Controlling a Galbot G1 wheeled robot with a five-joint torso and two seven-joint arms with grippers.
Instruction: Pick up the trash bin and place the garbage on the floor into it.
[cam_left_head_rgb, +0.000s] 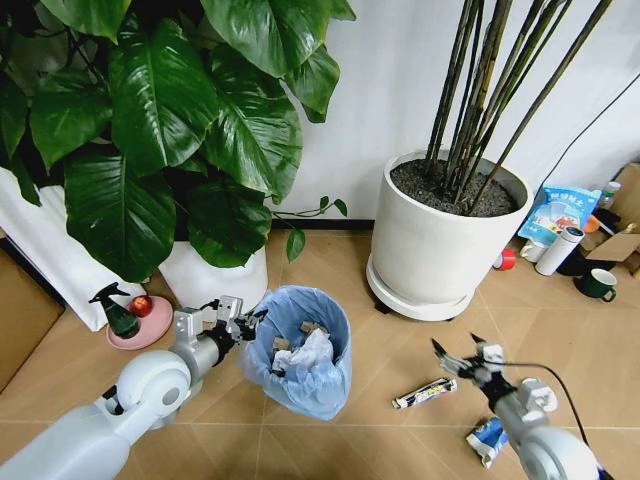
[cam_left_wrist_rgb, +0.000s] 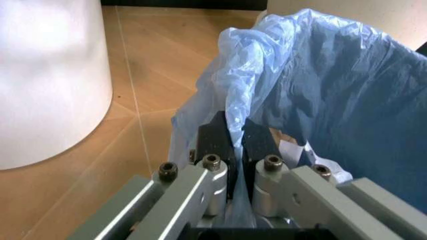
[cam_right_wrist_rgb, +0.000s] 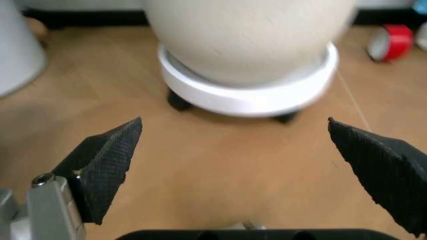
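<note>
While the left arm held the bin, this was how the scene stood:

Left gripper (cam_left_wrist_rgb: 232, 145): its jaws were pinched together on the light-blue liner at the rim of the trash bin (cam_left_head_rgb: 300, 350), on the bin's left side.

Right gripper (cam_right_wrist_rgb: 243, 170): it hovered over bare floor (cam_left_head_rgb: 400, 330) with its jaws spread wide and nothing between them, facing the wheeled base of a large white plant pot (cam_left_head_rgb: 440, 240).

Bin: it stood between the two arms, in front of the leafy plant's pot, with crumpled white tissue (cam_left_head_rgb: 305, 355) already inside.

Done: the bin was gripped, and some litter lay in it; whether it was lifted off the floor could not be told.

Left: a white tube (cam_left_head_rgb: 425, 393) lay on the floor just beside the right gripper, a blue-white packet (cam_left_head_rgb: 487, 440) near that arm, and a small red can (cam_left_head_rgb: 506, 259) at the pot's far side.

Writing: the tube carried dark print and the packet a pattern, but neither could be read.
</note>
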